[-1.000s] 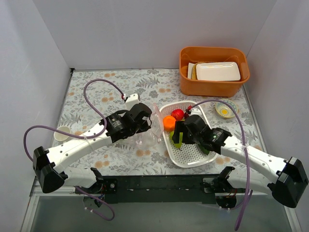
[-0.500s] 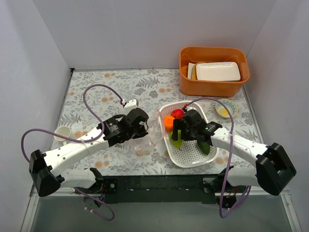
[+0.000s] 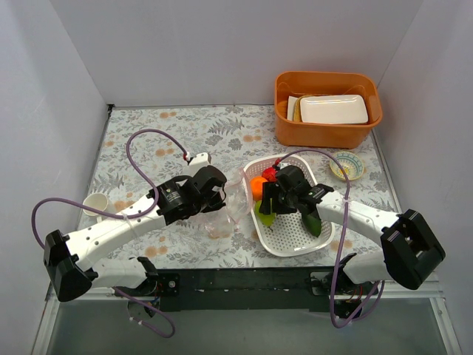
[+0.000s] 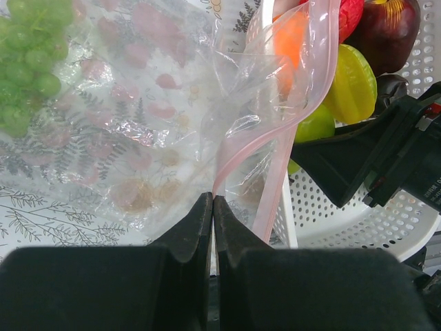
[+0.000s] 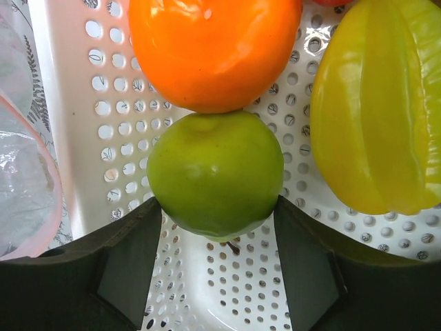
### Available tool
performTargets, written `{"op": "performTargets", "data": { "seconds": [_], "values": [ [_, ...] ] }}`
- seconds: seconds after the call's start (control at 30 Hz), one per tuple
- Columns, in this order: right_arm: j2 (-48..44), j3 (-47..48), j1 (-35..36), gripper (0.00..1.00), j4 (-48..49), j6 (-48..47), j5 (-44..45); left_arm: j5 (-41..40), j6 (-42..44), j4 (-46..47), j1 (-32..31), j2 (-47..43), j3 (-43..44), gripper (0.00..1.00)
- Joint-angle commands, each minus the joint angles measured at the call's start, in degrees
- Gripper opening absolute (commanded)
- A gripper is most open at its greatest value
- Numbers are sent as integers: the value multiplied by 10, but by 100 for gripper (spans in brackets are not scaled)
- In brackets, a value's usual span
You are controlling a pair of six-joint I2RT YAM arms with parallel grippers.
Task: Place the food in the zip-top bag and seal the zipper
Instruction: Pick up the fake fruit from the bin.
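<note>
My left gripper (image 4: pixel 213 200) is shut on the pink zipper (image 4: pixel 241 155) of the clear zip-top bag (image 4: pixel 138 124), which lies left of the white basket (image 3: pixel 295 237). Green grapes (image 4: pixel 27 62) show through the bag's plastic. My right gripper (image 5: pixel 217 214) is in the basket, with a finger touching each side of the green pear (image 5: pixel 215 172). The pear rests against the orange (image 5: pixel 213 52). The yellow-green fruit (image 5: pixel 379 103) lies to its right. The red apple (image 4: pixel 350 17), the maroon plum (image 4: pixel 386 34) and the dark avocado (image 3: pixel 312 222) are also in the basket.
An orange bin (image 3: pixel 329 107) holding a white container stands at the back right. A small patterned dish (image 3: pixel 346 166) sits right of the basket. A white cup (image 3: pixel 96 203) sits at the left. Grey walls close in the table on three sides.
My right gripper has moved a little left in the basket, onto the green pear beside the orange. My left gripper has shifted slightly towards me, still holding the bag's edge.
</note>
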Motion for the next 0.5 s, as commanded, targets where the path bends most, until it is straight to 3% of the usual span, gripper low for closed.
{"op": "performTargets", "data": {
  "seconds": [0.0, 0.03, 0.13, 0.2, 0.23, 0.33, 0.47],
  "values": [
    [2, 14, -2, 53, 19, -10, -4, -9, 5, -6, 3, -1, 10, 0],
    [2, 12, -3, 48, 21, -12, -7, -9, 5, -7, 2, -1, 11, 0],
    [-2, 9, -3, 48, 23, -12, -8, -12, 4, -8, 3, -1, 14, 0],
    [-3, 7, -3, 56, 29, -13, -12, -11, 4, -8, 3, 0, 14, 0],
    [-3, 7, -3, 72, 29, -13, -12, -11, 3, -8, 2, 1, 15, 0],
    [2, 8, -4, 87, 34, -15, -12, -11, 6, -10, 3, 3, 15, 0],
    [15, 14, -5, 89, 43, -19, -13, -16, 2, -15, 2, 1, 16, 0]
  ]
}}
